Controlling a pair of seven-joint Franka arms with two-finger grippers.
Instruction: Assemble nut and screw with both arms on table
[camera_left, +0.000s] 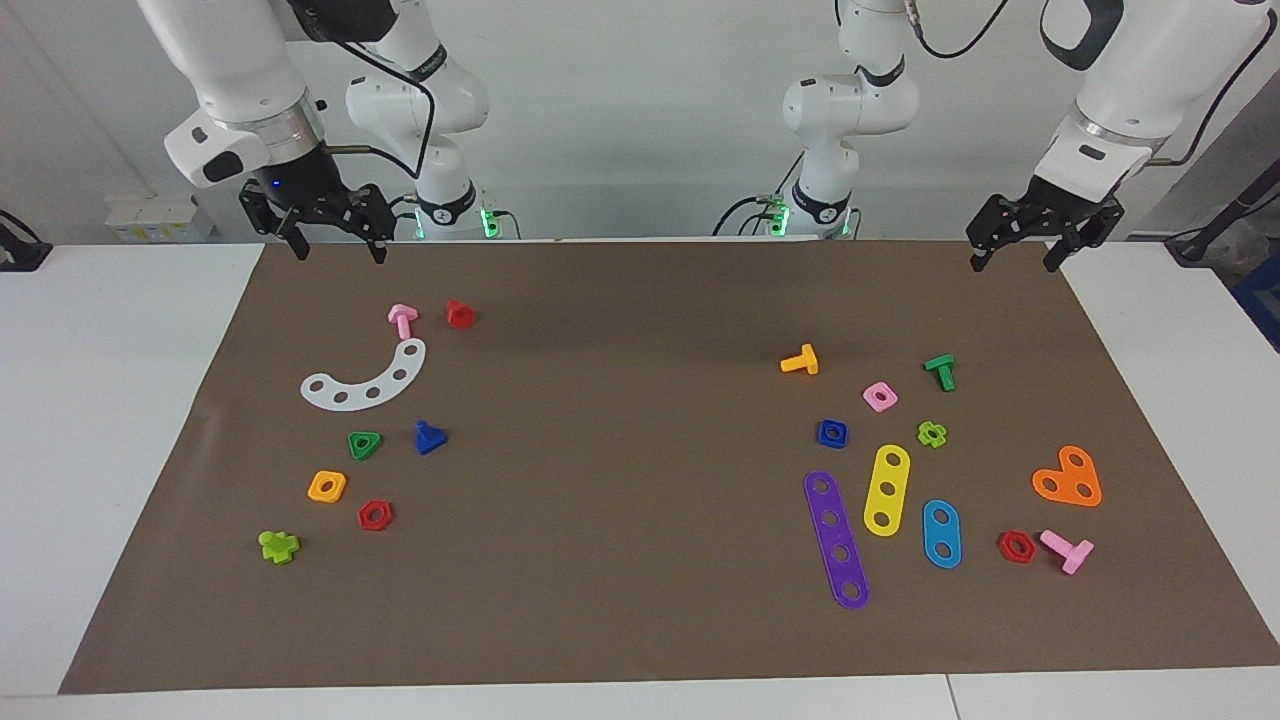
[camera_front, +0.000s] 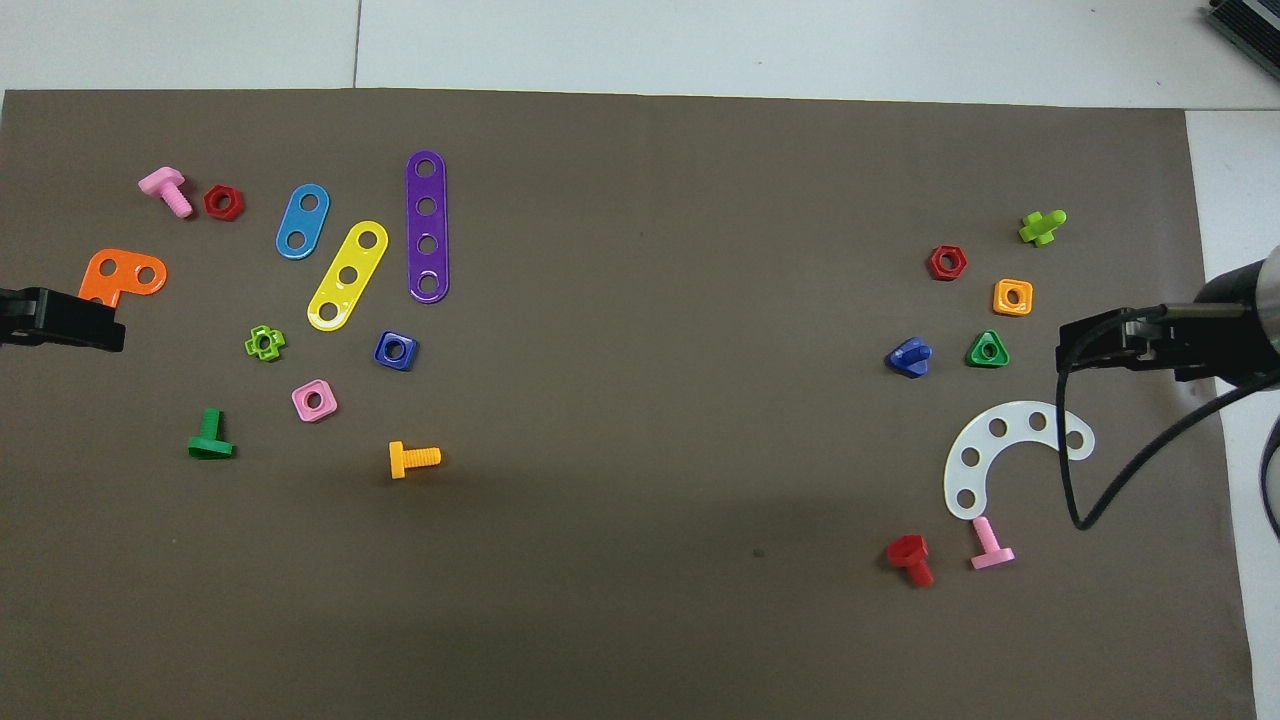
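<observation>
No grasp yet: pick-up step hasn't started. Left gripper (camera_left: 1018, 252) hangs over the mat edge at its own end, jaws spread, empty. Right gripper (camera_left: 338, 238) hangs likewise at its end, jaws spread, empty.

Blue square nut (camera_left: 832, 433) lies flat on the tabletop (camera_left: 130, 400) at the left arm's end, just beside the pink square nut (camera_left: 880, 396) and yellow strip (camera_left: 886, 489). Blue triangular-head screw (camera_left: 429, 437) lies at the right arm's end, beside the green triangular nut (camera_left: 364, 444).

Next, my read: each arm descends on its own part, then they meet mid-table. The neighbours crowd the nut, so jaw approach needs care.
</observation>
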